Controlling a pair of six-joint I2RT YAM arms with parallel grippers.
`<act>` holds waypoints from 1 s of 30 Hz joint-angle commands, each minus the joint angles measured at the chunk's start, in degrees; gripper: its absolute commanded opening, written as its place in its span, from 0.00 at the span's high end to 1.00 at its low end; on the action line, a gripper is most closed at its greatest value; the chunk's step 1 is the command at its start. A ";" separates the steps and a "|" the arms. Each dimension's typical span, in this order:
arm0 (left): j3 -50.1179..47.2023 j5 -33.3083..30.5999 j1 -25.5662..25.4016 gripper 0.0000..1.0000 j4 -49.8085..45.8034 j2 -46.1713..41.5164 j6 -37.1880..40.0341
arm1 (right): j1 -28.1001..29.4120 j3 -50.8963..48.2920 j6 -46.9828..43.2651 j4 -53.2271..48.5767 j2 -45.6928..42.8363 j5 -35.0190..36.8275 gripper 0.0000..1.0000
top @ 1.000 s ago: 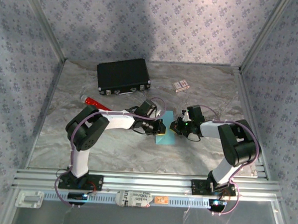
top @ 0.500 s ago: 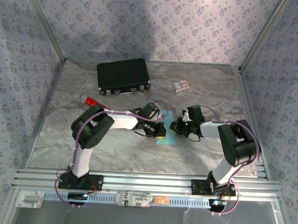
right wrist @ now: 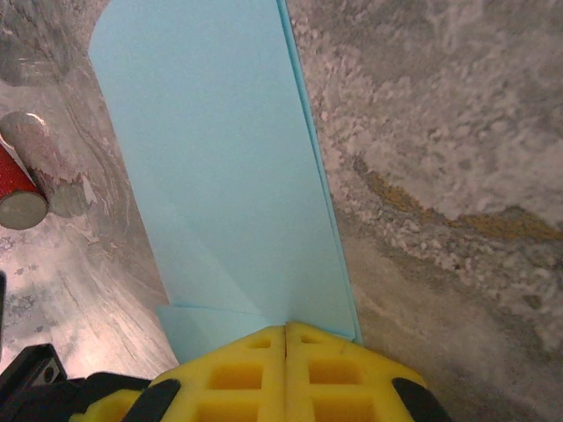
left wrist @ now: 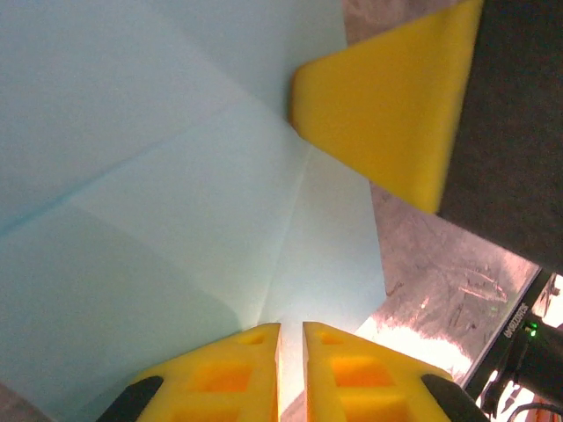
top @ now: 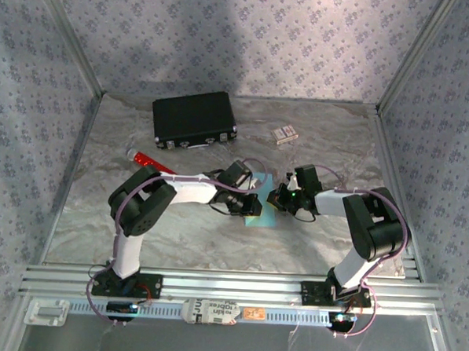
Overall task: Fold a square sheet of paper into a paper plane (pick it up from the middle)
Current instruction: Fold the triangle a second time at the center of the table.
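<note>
Both arms (top: 190,190) pair black joints with white links, looping purple cables (top: 114,212) and yellow gripper fingers (right wrist: 237,374)

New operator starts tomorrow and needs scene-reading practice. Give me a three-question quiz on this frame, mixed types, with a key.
1. True or false: the light blue paper is a flat, uncreased square.
2. The small patterned card box lies: A, on the table to the right of the black case; B, on top of the case; C, under the paper.
3. Fill in: the right gripper, at the paper's edge, has its jaws ___.

Key: 1 false, creases and a folded flap show in both wrist views; 2 A; 3 shut.
</note>
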 commanded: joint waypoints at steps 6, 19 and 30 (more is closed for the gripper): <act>-5.35 -0.83 -0.28 0.88 -1.07 -2.13 0.78 | 0.28 -1.76 -0.76 -3.87 2.43 4.00 0.99; -14.28 3.02 1.10 0.87 6.20 -7.94 -2.56 | 0.25 -1.95 -0.95 -3.95 2.12 4.00 0.99; -19.17 2.57 1.99 0.89 9.84 -16.47 -3.47 | 0.40 -0.67 -1.13 -2.47 1.56 1.40 0.98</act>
